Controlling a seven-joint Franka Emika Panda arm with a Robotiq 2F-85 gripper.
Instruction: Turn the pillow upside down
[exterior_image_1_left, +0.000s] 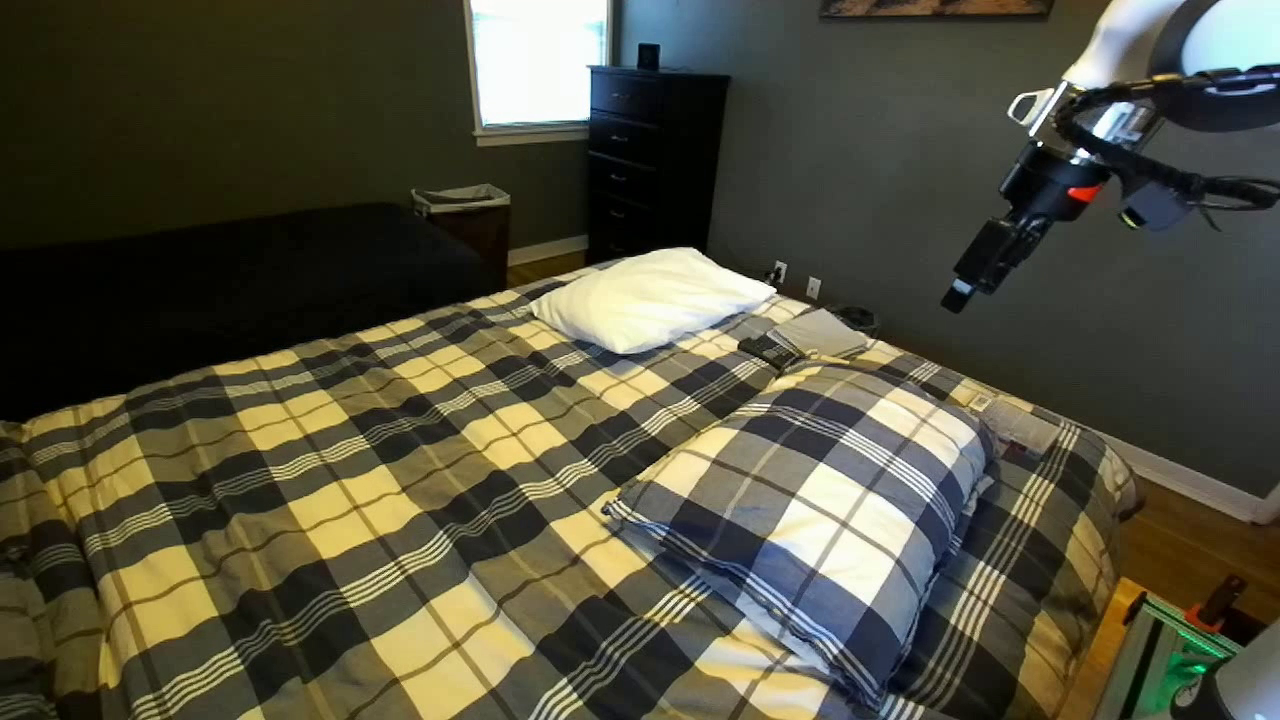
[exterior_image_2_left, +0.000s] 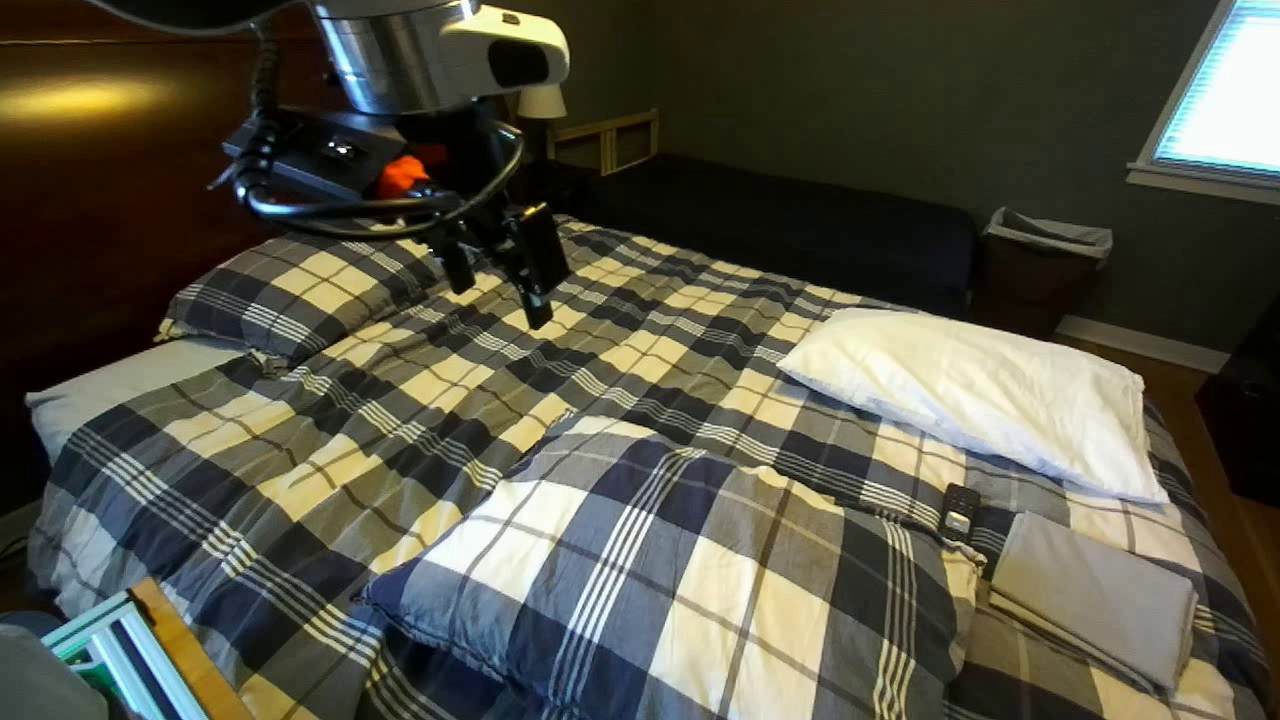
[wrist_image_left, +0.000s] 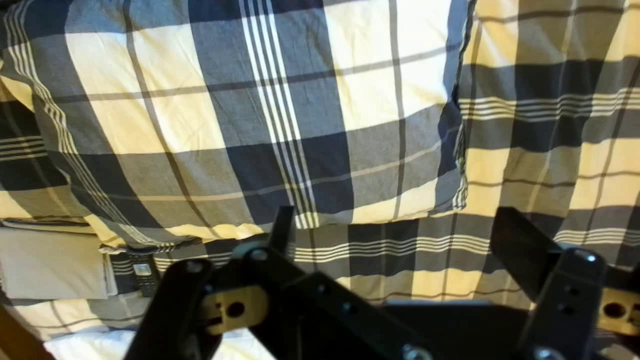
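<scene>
The plaid pillow (exterior_image_1_left: 810, 490) lies on the matching bedspread (exterior_image_1_left: 350, 480), apart from the plain white pillow (exterior_image_1_left: 655, 300). Above the bedspread I see the pincer (wrist_image_left: 395, 212) hanging, its two jaws spread wide apart.

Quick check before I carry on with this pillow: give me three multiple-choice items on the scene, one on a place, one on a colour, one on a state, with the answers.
1. Where does the black handset lie?
A. On the window sill
B. On the bedspread, near a corner of the large plaid pillow
C. Inside the bin

2. What colour is the plain pillow?
A. White
B. Red
C. Green

3. How does the gripper stand?
A. Shut on a pillow
B. Shut on nothing
C. Open

Answers:
1: B, as the wrist view shows it just off that corner.
2: A, as its cover shows white in both exterior views.
3: C, as its jaws stand wide apart in the wrist view.
</scene>
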